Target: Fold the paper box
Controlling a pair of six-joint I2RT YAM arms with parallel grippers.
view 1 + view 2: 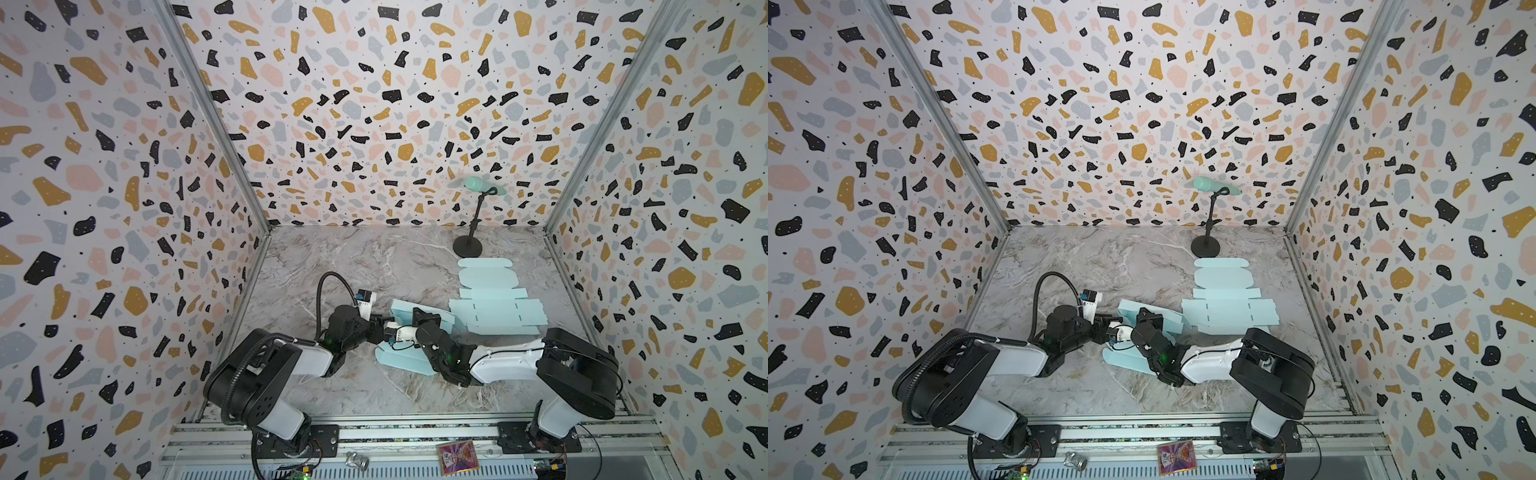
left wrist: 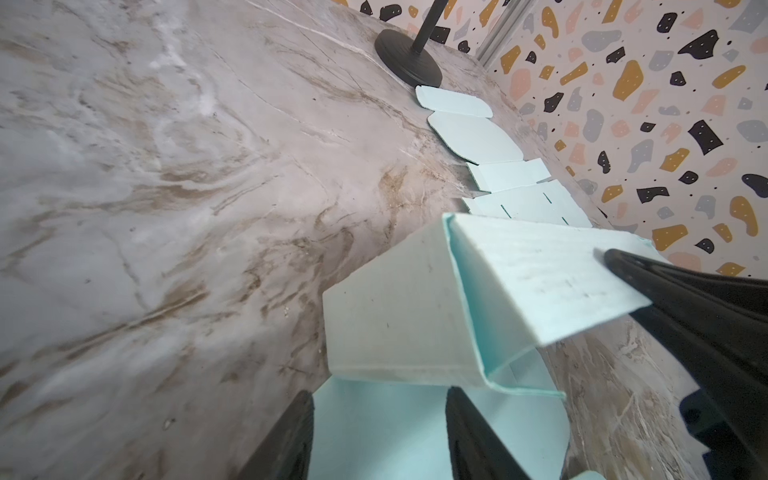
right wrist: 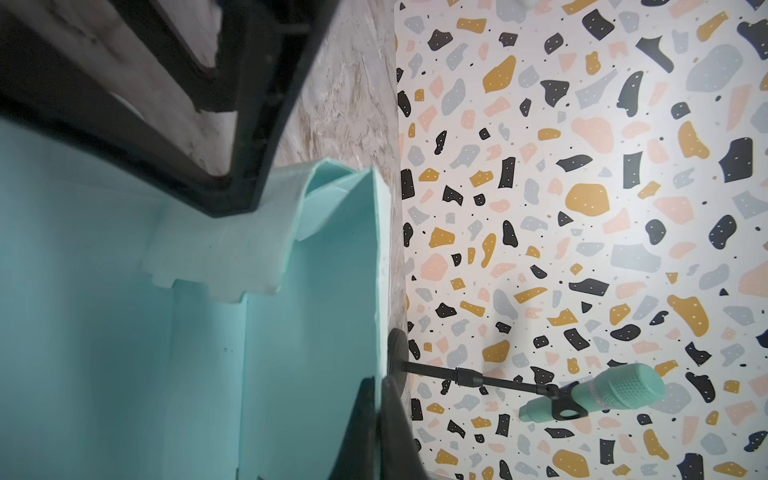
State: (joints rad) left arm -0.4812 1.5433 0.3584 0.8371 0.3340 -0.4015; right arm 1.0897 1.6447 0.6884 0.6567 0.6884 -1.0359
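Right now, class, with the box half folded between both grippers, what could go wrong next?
1. The right gripper pinches only the edge of a raised wall of the paper box; a hard pull might crease it or slip off.
2. The left gripper stands open, so the folded flap could spring back.
3. The flat blank lies close to the right arm; a sweep may shove it.

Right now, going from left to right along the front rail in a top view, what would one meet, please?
left arm's base → small metal fitting → colourful card → right arm's base
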